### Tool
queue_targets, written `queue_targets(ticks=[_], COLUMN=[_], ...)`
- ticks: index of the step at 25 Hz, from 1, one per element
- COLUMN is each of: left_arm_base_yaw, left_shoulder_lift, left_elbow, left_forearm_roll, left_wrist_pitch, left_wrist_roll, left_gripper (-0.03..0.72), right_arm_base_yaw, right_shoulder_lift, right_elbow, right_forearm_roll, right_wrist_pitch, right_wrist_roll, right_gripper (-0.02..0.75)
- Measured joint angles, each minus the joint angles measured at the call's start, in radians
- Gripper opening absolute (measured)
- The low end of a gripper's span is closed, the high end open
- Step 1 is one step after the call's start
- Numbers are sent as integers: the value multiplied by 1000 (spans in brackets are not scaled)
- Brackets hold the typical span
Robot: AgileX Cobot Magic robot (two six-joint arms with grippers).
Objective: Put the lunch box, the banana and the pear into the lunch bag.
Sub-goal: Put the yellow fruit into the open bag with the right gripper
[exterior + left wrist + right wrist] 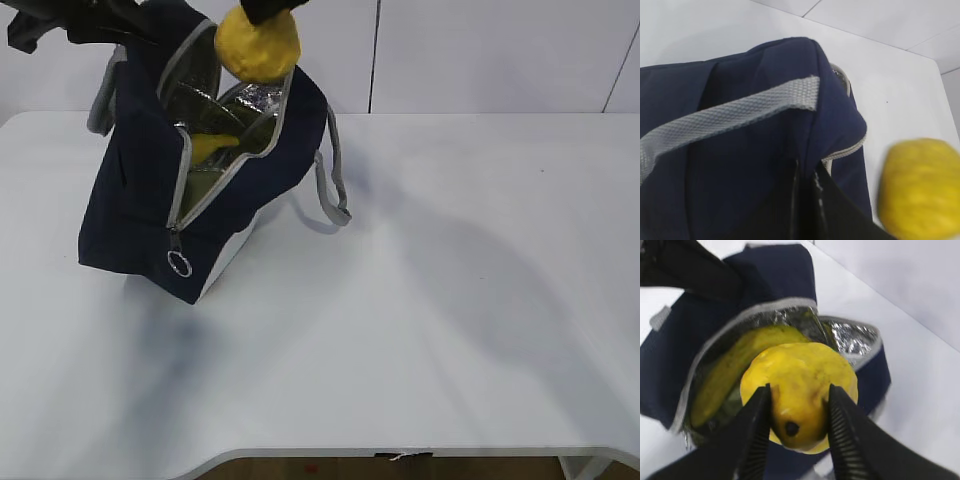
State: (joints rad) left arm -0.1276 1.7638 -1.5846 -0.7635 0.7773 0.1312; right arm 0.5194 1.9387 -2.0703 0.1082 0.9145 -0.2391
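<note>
I've got the squat lumpy yellow pear pinched between the right gripper fingers, closed onto its sides, hanging just above the mouth of the boxy navy fabric lunch bag w/ foil lining. The long curved yellow banana is already inside; I can't make out the lunch box. Left gripper is down by the bag's grey strap; its fingers are shut. Step: pear drop-in. Next, I'd say: lower thru the opening beside the banana, then release.

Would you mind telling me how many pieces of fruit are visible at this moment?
2. The pear is held between the right gripper's fingers above the open lunch bag; the banana lies inside on the foil lining. Deeper contents may be hidden.
</note>
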Motion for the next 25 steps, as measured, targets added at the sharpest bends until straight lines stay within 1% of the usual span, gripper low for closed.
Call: queue_targets(ticks=[2, 5, 8, 10, 11, 13, 15, 16, 18, 22, 25], left_arm_base_yaw=[0, 0, 0, 0, 0, 0, 0, 0, -2, -2, -2], left_shoulder_lift=[0, 0, 0, 0, 0, 0, 0, 0, 0, 0, 0], left_elbow=[0, 0, 0, 0, 0, 0, 0, 0, 0, 0, 0], left_forearm_roll=[-2, -1, -4, -4, -4, -4, -6, -8, -8, 3, 32], left_wrist_pitch=[0, 0, 0, 0, 0, 0, 0, 0, 2, 2, 2], left_wrist_roll=[2, 4, 4, 4, 4, 6, 6, 6, 6, 6, 6], left_gripper=[-6, -6, -6, -6, -6, -6, -6, -6, -6, -6, -6], right_arm_base_yaw=[0, 0, 0, 0, 0, 0, 0, 0, 0, -4, -28], right_shoulder_lift=[42, 108, 162, 187, 192, 194, 194, 194, 183, 155, 135], right_elbow=[0, 0, 0, 0, 0, -2, -21, -33, -58, -123, -162], right_forearm_roll=[8, 50, 104, 127, 136, 148, 151, 151, 125, 22, 3], right_wrist_pitch=[-43, -99, -110, -114, -117, -119, -115, -104, -57, 83, 190], right_wrist_roll=[-4, -48, -116, -143, -149, -157, -159, -161, -141, -4, 38], right_gripper=[279, 279, 288, 333, 377, 491, 561, 577, 578, 549, 543])
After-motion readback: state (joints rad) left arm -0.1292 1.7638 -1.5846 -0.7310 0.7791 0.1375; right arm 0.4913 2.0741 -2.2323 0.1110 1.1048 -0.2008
